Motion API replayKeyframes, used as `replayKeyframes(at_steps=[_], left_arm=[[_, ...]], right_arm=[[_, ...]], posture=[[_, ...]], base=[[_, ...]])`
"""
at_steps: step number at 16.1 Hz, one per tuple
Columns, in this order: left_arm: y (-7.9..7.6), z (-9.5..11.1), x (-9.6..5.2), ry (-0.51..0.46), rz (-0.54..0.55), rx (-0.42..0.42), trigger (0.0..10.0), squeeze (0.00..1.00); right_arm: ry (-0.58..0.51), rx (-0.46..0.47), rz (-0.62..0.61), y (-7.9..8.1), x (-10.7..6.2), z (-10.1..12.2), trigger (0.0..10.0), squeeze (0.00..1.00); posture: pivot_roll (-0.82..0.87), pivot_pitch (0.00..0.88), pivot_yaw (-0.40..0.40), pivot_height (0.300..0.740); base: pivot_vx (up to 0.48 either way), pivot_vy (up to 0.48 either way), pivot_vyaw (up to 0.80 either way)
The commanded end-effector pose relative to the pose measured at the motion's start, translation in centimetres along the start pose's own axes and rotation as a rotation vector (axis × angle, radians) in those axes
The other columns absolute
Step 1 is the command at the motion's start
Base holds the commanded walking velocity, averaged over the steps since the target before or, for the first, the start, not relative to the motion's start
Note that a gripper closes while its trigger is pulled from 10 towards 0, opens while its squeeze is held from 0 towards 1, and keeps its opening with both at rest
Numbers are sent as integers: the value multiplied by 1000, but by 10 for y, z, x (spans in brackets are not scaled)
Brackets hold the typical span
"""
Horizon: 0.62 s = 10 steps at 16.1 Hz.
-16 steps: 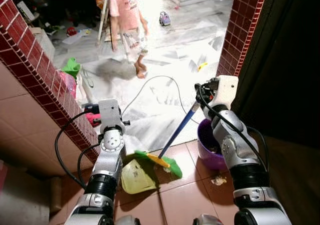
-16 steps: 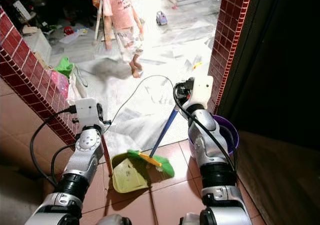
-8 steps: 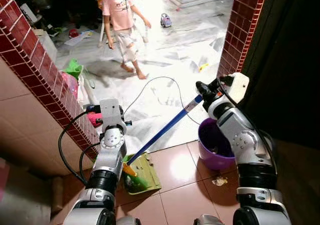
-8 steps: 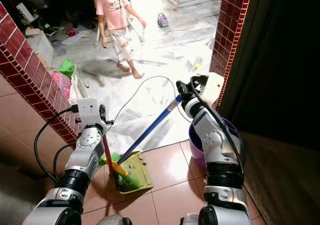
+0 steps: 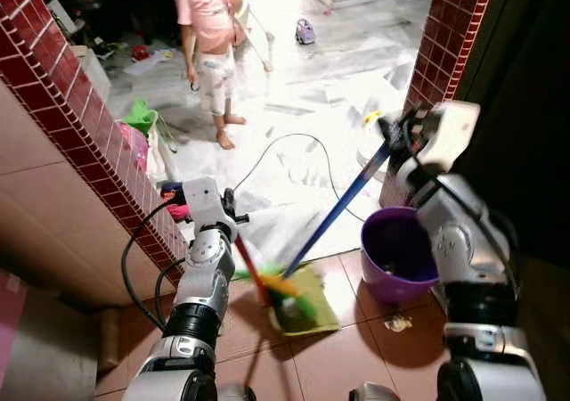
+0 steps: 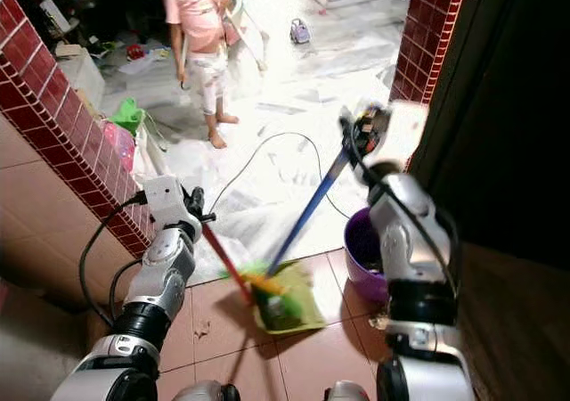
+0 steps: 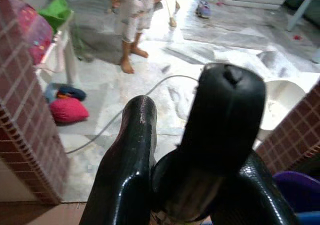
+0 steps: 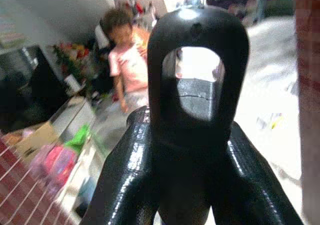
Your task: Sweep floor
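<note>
Right gripper (image 8: pixel 192 150) fingers clamp the broom's (image 5: pixel 343 208) thin blue pole; left gripper (image 7: pixel 175 185) fingers clamp the dustpan's (image 5: pixel 307 298) red stick. Blurred bristles meet the flat green pan on glossy floor tiles (image 5: pixel 356 365) beside a round purple bucket (image 5: pixel 401 258).

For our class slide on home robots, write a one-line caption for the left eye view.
Robot's right gripper sweeps a blue-handled broom into the dustpan held by its left gripper, beside a purple bucket.
</note>
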<state>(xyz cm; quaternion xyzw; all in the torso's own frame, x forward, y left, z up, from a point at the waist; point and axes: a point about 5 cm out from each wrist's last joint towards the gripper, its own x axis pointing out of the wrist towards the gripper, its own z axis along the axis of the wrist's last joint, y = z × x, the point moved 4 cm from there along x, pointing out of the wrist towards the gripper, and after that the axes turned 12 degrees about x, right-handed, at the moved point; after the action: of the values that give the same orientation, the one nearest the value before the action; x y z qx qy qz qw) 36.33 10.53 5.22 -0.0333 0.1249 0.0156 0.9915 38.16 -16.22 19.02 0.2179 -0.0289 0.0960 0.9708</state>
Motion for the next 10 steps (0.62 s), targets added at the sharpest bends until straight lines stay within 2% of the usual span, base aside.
replayKeyframes(at_steps=[1,3,7,10], left_arm=[[-3,-21,-4,86,-27,-42,10000,0],[2,-22,-4,86,-24,-60,10000,0],[13,-23,-5,92,22,-67,10000,0],[21,-23,-5,87,46,-56,10000,0]], right_arm=[[-111,-41,65,18,4,25,10000,0],[-123,-101,62,15,5,26,10000,0],[-124,-107,56,13,6,27,10000,0],[-198,-199,45,9,7,43,10000,0]], posture=[[-189,0,91,740],[-188,0,90,740],[-185,0,89,740],[-186,0,91,740]], base=[[0,0,0],[0,0,0],[0,0,0],[0,0,0]])
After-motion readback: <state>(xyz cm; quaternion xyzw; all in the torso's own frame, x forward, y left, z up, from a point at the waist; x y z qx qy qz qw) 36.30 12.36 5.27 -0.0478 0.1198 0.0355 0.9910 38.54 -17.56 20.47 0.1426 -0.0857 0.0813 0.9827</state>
